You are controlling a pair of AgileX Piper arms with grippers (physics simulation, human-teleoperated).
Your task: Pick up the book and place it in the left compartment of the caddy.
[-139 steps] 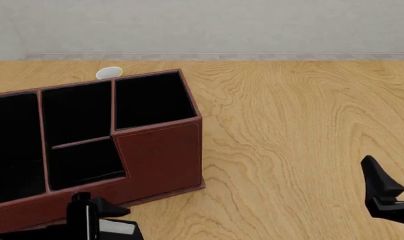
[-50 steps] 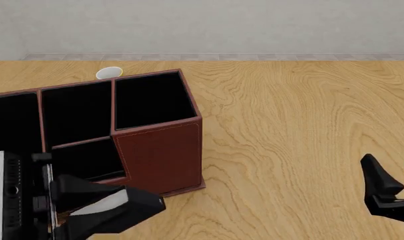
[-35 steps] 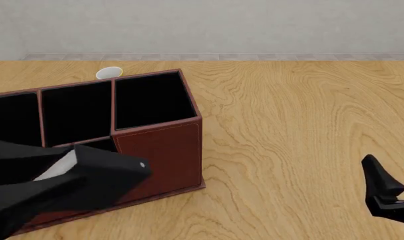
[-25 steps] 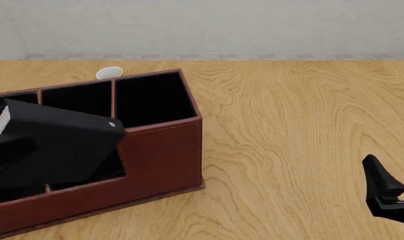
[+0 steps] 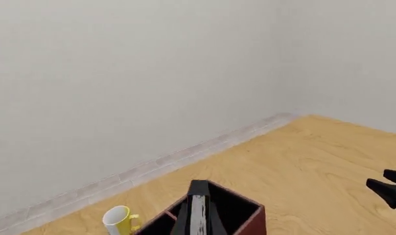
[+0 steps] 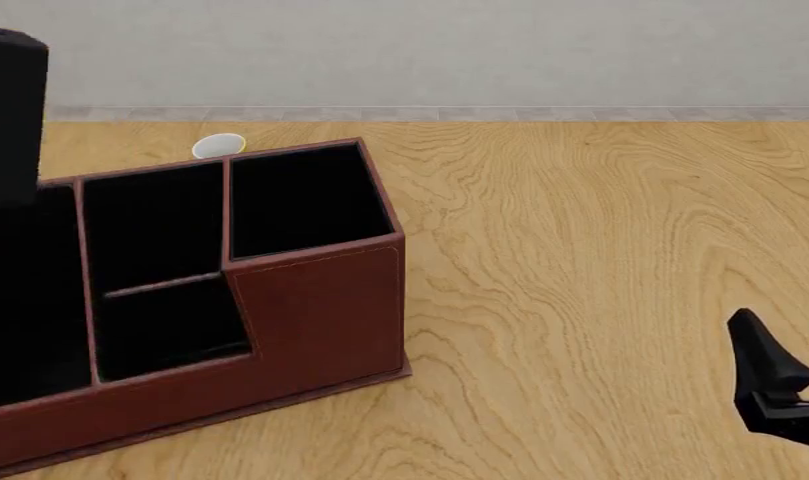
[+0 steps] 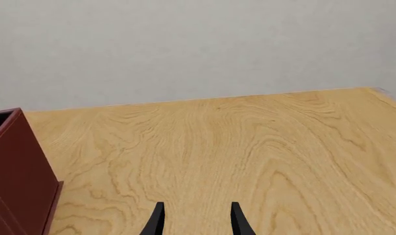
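Left arm holds a slim book upright above the caddy; right arm idles far off.

The left gripper (image 5: 198, 215) is closed on the book (image 5: 197, 208), whose white page edge runs lengthwise between the fingers, pointing down. Just below and ahead lies the reddish-brown caddy (image 6: 317, 300). From the front, the book hangs over the left compartment (image 6: 24, 290), long axis vertical. The right gripper (image 7: 194, 219) is partly open, holds nothing, and sits well apart, so the left arm is nearer.

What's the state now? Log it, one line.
phase: carry | book: upright, aloft by left compartment of caddy | right gripper: jaws open, empty | placed: not yet
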